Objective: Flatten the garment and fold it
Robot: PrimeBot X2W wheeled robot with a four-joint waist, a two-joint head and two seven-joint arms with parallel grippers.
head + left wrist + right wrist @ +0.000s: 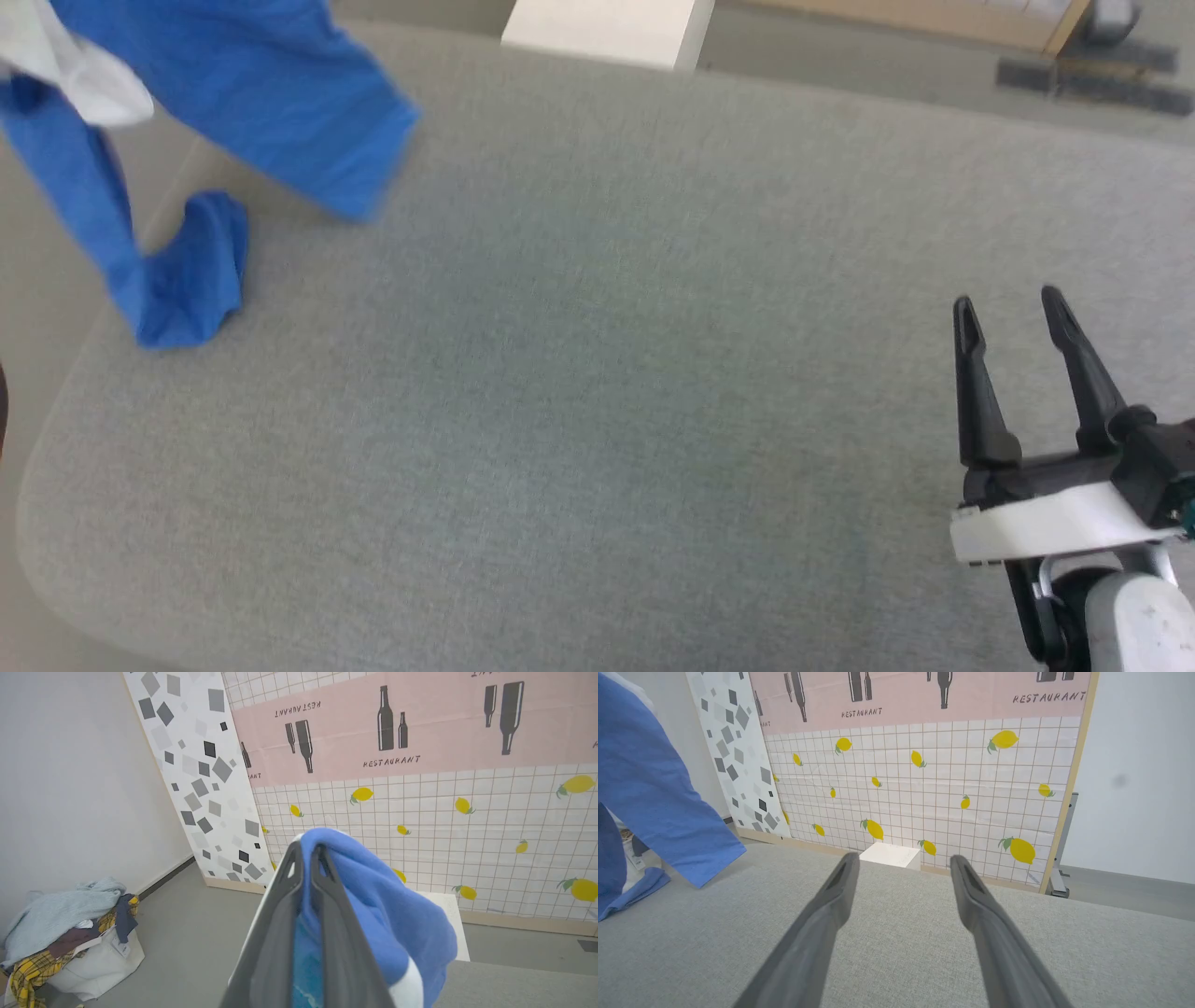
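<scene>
While the garment (252,93) hangs bunched at far left, its lowest blue fold touching the bench (597,420), the left tool (307,850) is closed on its blue cloth. At right, the right tool (1013,308) stands wide open and empty above the bench, well apart from the cloth. Flattening probably calls for the right tool to catch a free edge, then both drawing it taut before lowering.
</scene>
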